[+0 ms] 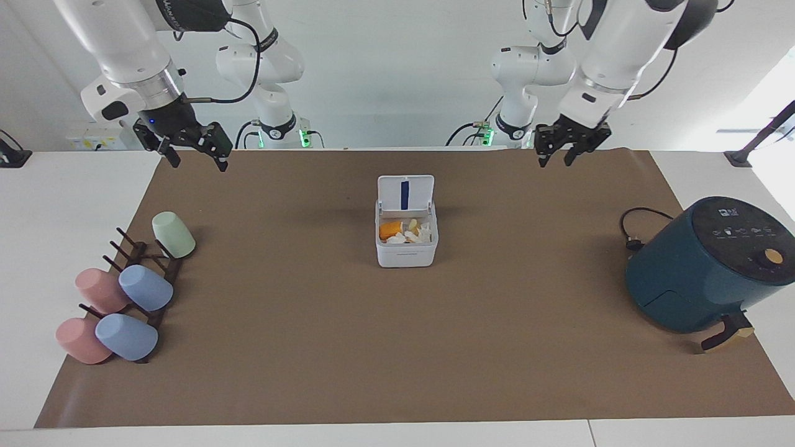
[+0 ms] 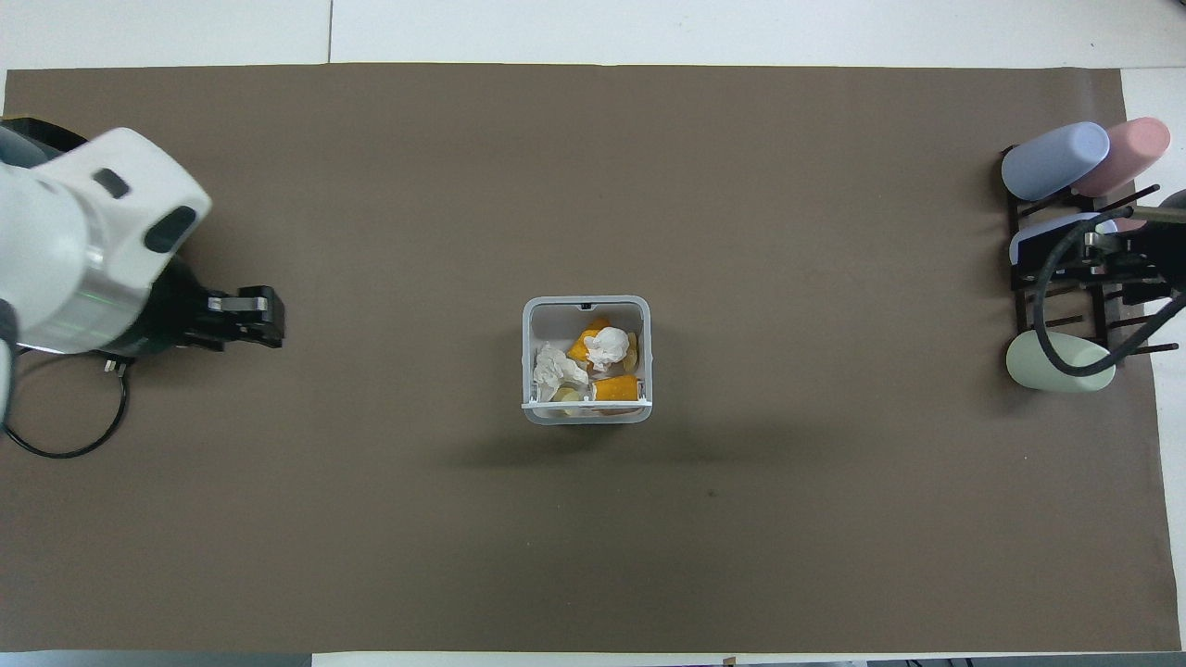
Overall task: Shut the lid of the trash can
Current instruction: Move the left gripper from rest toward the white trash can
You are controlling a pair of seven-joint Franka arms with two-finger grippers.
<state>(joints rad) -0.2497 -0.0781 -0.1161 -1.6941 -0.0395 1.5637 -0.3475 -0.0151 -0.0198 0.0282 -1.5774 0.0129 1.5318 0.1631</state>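
Note:
The small white trash can stands on the brown mat at the middle of the table, with orange and white scraps inside. It also shows in the overhead view. Its lid stands upright on the side nearer the robots, blue stripe showing; from overhead the lid is seen edge-on. My left gripper is open and empty in the air, over the mat's edge toward the left arm's end, well apart from the can; it also shows from overhead. My right gripper waits open over the cup rack at the right arm's end.
A dark teal air fryer with a black cord stands at the left arm's end. A dark rack with several pastel cups lies at the right arm's end, also seen from overhead.

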